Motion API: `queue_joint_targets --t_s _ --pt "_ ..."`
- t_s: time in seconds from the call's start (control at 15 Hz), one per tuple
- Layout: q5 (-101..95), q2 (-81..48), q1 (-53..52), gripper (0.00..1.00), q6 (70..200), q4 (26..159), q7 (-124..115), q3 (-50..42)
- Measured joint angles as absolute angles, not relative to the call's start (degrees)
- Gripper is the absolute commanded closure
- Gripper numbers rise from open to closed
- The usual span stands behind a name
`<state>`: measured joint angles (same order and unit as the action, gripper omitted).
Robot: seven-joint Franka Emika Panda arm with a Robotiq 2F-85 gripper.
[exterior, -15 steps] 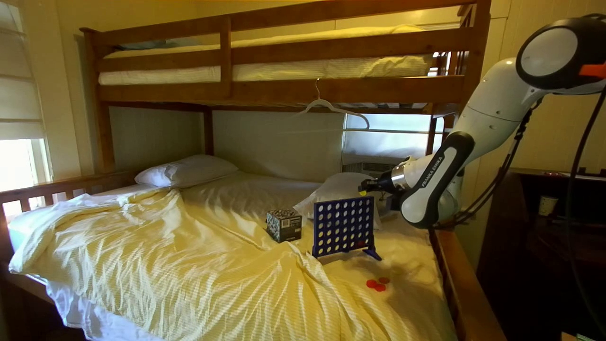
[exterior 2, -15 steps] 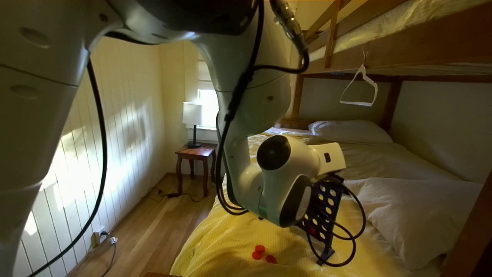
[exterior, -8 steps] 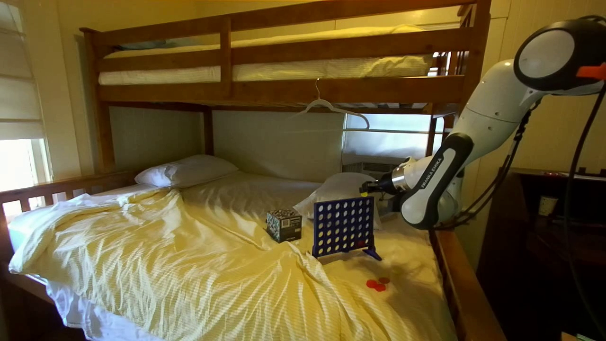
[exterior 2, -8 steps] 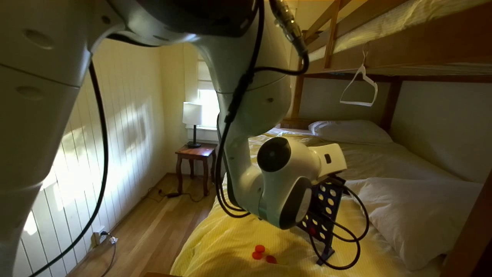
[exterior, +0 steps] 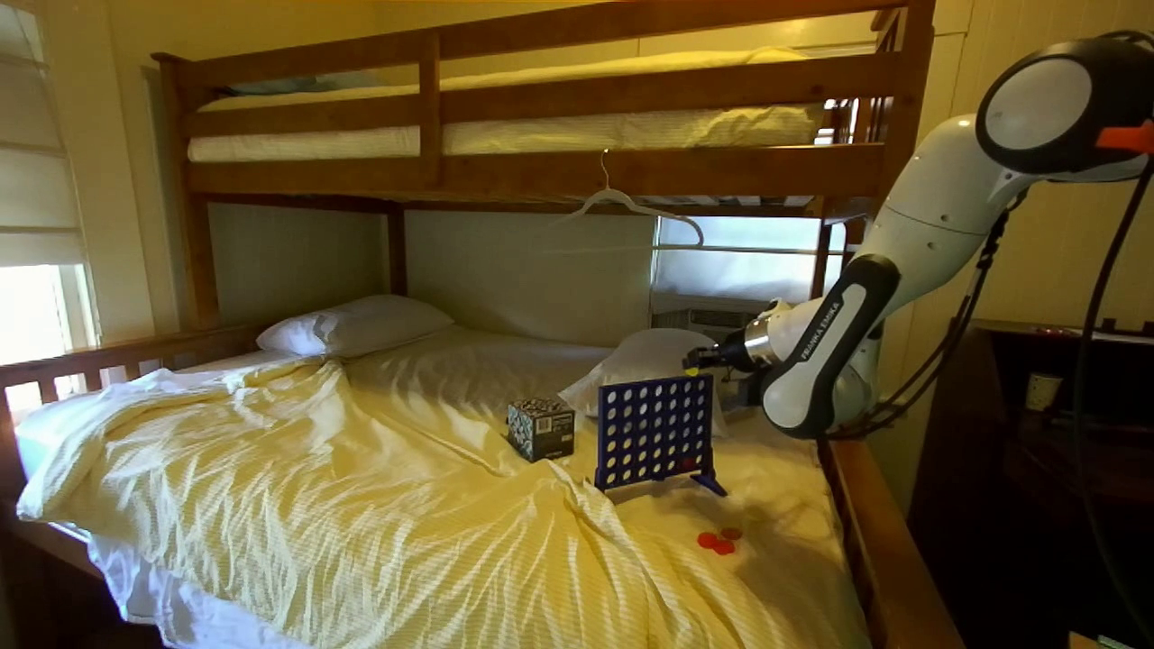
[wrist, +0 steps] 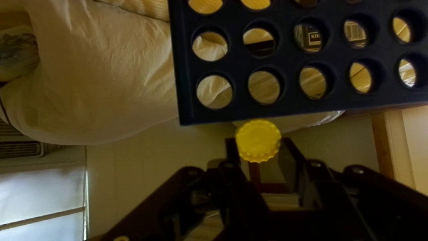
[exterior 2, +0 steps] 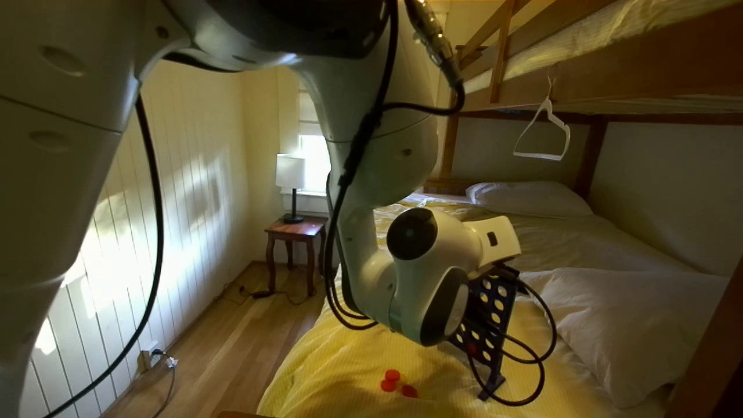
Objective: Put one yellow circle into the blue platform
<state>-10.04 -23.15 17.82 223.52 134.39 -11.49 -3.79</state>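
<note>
While our pincer grips one yellow circle, spread just that disc's breadth, we list: blue platform, top edge just below, near one end, faces roughly parallel, contact unclear.

1. I read the yellow circle as plastic, its edge ridged.
2. The blue platform looks like smooth plastic with a dull sheen.
3. My tool looks matt; the collar behind it is shiny metal.
4. The arm has a smooth, faintly glossy shell.
5. The counter, a bed, wears rumpled, finely ribbed cloth; the far pillow is smoother cloth.
6. I see varnished wood on the bunk rails.
</note>
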Motion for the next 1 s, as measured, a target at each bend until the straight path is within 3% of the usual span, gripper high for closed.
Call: queue_joint_targets --t_s 1.0 --pt "-6.93 -25.36 15.43 0.90 225.99 133.71 -6.93 -4.61"
